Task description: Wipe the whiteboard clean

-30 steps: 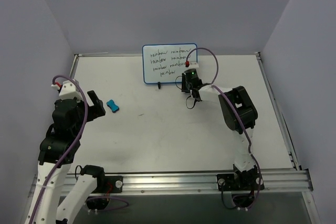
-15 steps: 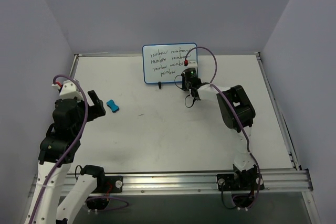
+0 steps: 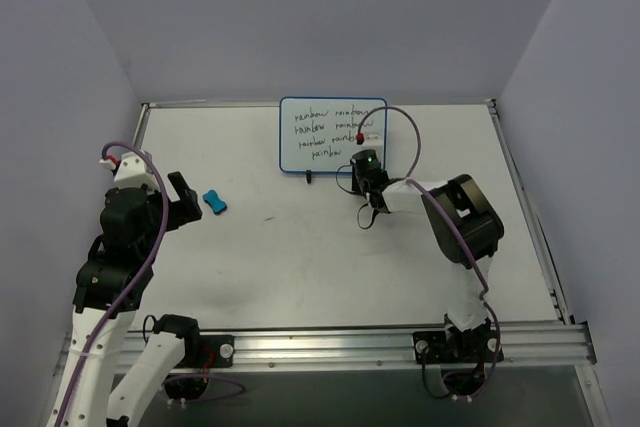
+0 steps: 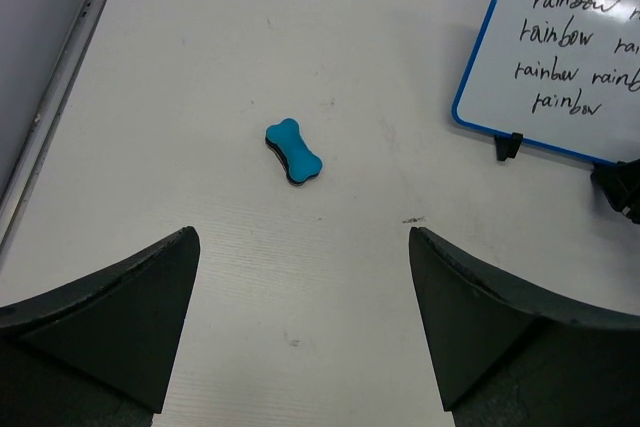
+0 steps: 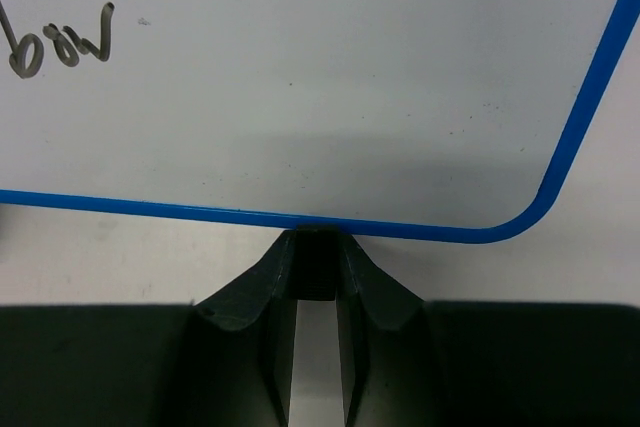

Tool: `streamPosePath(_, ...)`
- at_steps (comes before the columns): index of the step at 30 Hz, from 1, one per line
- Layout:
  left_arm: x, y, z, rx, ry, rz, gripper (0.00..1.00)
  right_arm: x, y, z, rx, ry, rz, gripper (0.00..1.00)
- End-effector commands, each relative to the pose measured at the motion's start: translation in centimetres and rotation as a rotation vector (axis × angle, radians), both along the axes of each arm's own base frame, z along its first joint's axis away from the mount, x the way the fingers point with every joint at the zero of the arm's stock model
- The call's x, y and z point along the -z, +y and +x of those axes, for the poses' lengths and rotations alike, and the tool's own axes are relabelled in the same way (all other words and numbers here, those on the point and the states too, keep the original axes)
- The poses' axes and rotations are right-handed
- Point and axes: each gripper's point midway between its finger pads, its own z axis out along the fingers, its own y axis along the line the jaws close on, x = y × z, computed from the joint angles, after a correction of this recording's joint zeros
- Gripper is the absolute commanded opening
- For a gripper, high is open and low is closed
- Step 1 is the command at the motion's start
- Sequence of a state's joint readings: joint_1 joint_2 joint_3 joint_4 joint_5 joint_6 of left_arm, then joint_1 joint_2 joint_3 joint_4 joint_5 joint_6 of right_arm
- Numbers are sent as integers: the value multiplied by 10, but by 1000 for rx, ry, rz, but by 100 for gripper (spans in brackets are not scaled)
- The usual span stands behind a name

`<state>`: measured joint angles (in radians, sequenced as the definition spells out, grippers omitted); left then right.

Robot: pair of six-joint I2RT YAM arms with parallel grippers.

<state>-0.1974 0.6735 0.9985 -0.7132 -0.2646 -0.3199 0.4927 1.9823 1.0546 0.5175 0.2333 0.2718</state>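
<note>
The whiteboard (image 3: 330,132) stands at the back middle of the table, with several lines of black "rainbow" handwriting; it also shows in the left wrist view (image 4: 570,57) and the right wrist view (image 5: 300,67). My right gripper (image 3: 358,169) (image 5: 318,247) is at its lower right edge, shut on the board's black right foot (image 5: 318,269). A small blue eraser (image 3: 214,202) (image 4: 293,152) lies on the table at the left. My left gripper (image 3: 185,202) (image 4: 303,237) is open and empty, near the eraser, above the table.
The board's other black foot (image 4: 508,146) rests on the table. Metal rails (image 3: 330,342) edge the white table, and grey walls close it in at the back and sides. The right arm's purple cable (image 3: 405,142) loops in front of the board.
The whiteboard has shifted to the right and slightly nearer, moved along with my right gripper at its foot. The left arm and the eraser have not moved.
</note>
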Motion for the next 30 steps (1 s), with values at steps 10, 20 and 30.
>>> streamPosePath(10,-14,-10,3,47,-61,-12,94,-28,-2,-110,36,10,-9,0)
streamPosePath(20,-13,-14,5,61,-55,-18,94,-32,-13,-171,51,16,71,0)
streamPosePath(30,-13,-16,6,67,-51,-23,94,1,-11,-183,58,101,46,11)
